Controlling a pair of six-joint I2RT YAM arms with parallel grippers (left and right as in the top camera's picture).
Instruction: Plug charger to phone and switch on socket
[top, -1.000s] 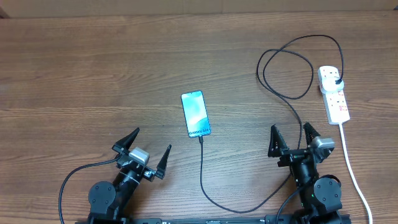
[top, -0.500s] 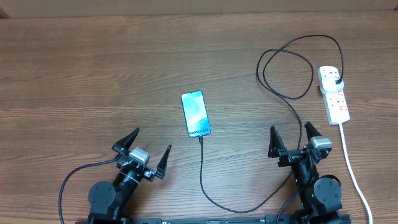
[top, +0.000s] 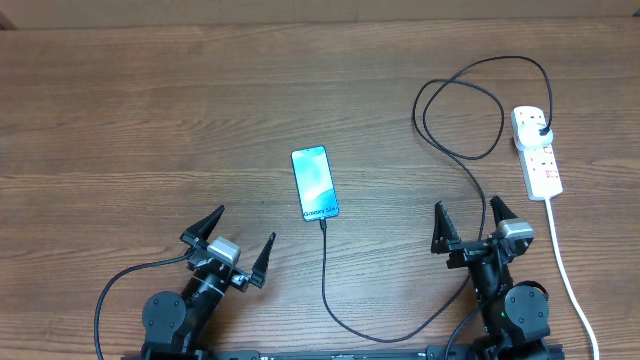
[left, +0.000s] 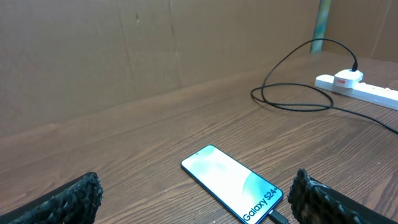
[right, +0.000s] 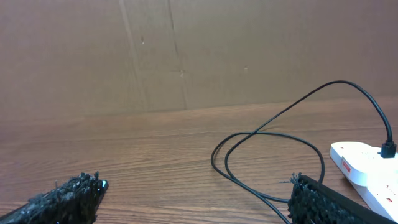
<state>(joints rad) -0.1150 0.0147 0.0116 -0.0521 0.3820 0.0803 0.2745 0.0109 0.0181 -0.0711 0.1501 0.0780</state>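
The phone (top: 315, 183) lies flat mid-table, its light blue screen showing "Galaxy" text (left: 231, 181). The charger (top: 325, 280), a thin black cable, has its tip in the phone's near end, loops along the front edge, coils at the back right (right: 267, 155) and ends in a white plug seated in the socket (top: 538, 152). The socket is a white power strip at the right (left: 367, 89) (right: 367, 171). My left gripper (top: 240, 235) stands open, near and left of the phone. My right gripper (top: 468, 222) is open, near and left of the socket. Neither holds anything.
The socket's thick white cord (top: 565, 265) runs down the right side past my right arm. A brown cardboard wall (right: 186, 50) stands along the table's far edge. A thin black lead (top: 125, 285) curls beside the left arm's base.
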